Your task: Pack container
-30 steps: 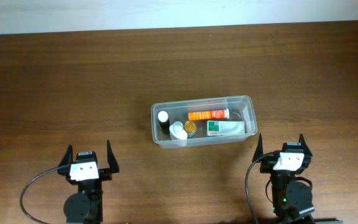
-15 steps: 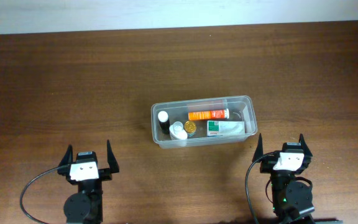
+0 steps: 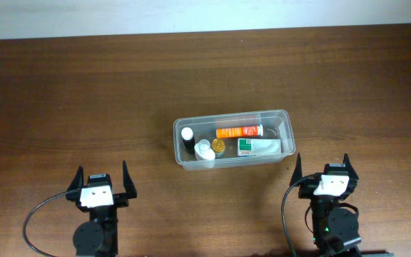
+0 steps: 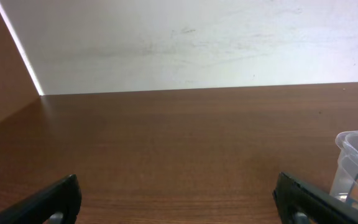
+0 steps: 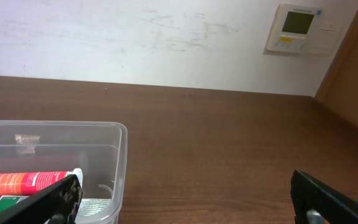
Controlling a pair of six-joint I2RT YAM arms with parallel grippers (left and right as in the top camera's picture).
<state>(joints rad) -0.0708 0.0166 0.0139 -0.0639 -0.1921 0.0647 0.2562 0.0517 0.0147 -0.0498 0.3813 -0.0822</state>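
**Overhead.** No change is noted against the two preceding frames: nothing has been moved. The container (image 3: 177, 146) is seen in the middle of the tabletop (image 3: 84, 86), ahead of and between the two arms. No lid is seen on it. An orange tube (image 3: 239, 132), a green-and-white box (image 3: 259, 147), a white-capped dark bottle (image 3: 187, 135) and two small round items (image 3: 211, 148) lie inside. The left pincer (image 3: 102, 175) and right pincer (image 3: 322, 161) are parked near the front edge, each spread wide with nothing held.

**Left wrist.** Both fingers (image 4: 55, 199) are seen in the lower corners, wide apart, with bare wood between them. Only a corner of the container is caught at the right edge.

**Right wrist.** The fingers are likewise wide apart and empty. The container's end is seen at lower left, with the orange tube inside.

**Judgement.** No loose items are seen outside the container, so packing is judged finished or paused.
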